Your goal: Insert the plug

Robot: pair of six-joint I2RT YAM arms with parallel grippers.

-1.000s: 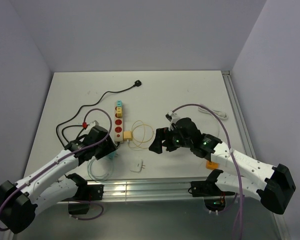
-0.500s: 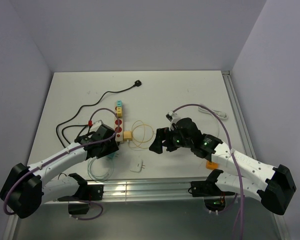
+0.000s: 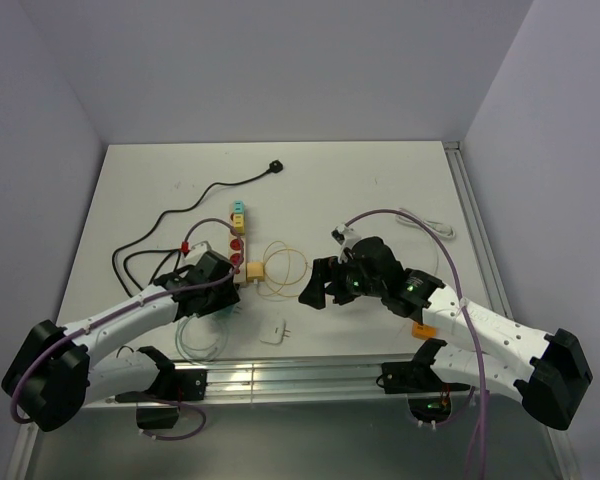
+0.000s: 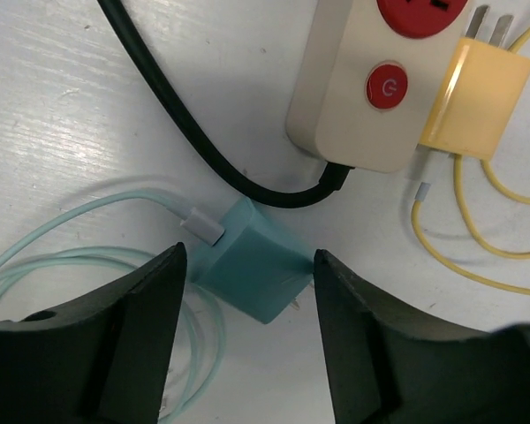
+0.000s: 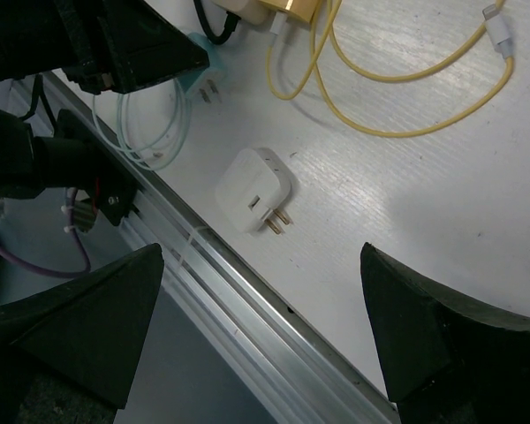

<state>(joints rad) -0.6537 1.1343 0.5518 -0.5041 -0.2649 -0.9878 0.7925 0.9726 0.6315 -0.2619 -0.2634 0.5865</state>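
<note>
One teal plug lies on its side on the table, just beside the near end of the power strip. Its pale teal cable loops away to one side. Over the last second the left arm has come down a little, so the left gripper now straddles this plug with its jaws spread, one on each flank. They may already brush the plug's edges, though the wrist view does not settle that. I judge this to be the approach to the grasp, with nothing lifted yet.

The prongs seem to point away from the strip, so the plug would probably need turning before it goes in. The black cable leaving the strip curves close past the plug's upper corner and could get caught in a closing grip.

A yellow plug rests against the strip's side with its yellow cable coiled beyond. A white plug lies apart, near the metal rail. The right gripper has not moved and hovers wide open to one side of that white plug, holding nothing.
</note>
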